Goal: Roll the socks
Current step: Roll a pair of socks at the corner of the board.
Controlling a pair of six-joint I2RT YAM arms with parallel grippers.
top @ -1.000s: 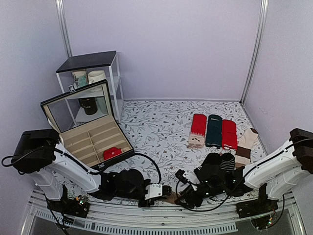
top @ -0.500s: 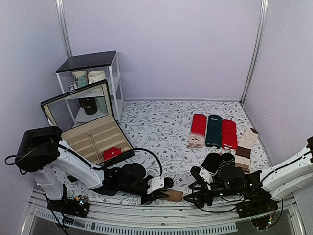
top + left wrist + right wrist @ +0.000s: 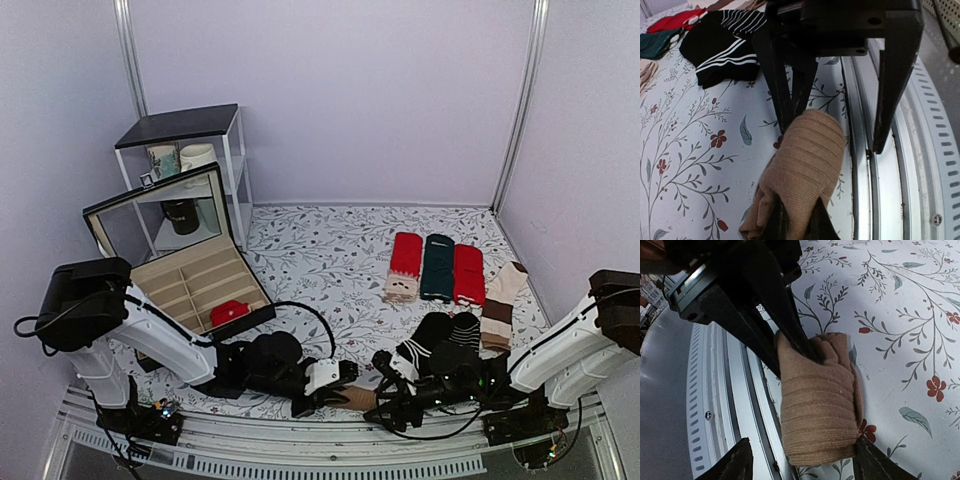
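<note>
The brown socks (image 3: 357,398) are a small ribbed roll at the table's near edge, beside the metal rail. They also show in the left wrist view (image 3: 807,170) and the right wrist view (image 3: 817,405). My left gripper (image 3: 338,384) is shut on the roll's loose end, a fold of knit between its fingers (image 3: 774,222). My right gripper (image 3: 392,405) is open and faces the roll's other end. Its fingertips (image 3: 732,465) stand wide on either side of the roll. One right finger (image 3: 785,85) touches the roll's tip.
Black striped socks (image 3: 440,335) lie just behind the right gripper. Red and green flat socks (image 3: 437,265) and a brown-white pair (image 3: 500,295) lie farther back. An open box (image 3: 190,285) holds a red bundle (image 3: 230,312). A shelf (image 3: 190,150) stands at back left. The metal rail (image 3: 330,440) runs along the near edge.
My right gripper has pulled back to the right, then come left again up to the roll. My left gripper has shifted a little to the right with the roll.
</note>
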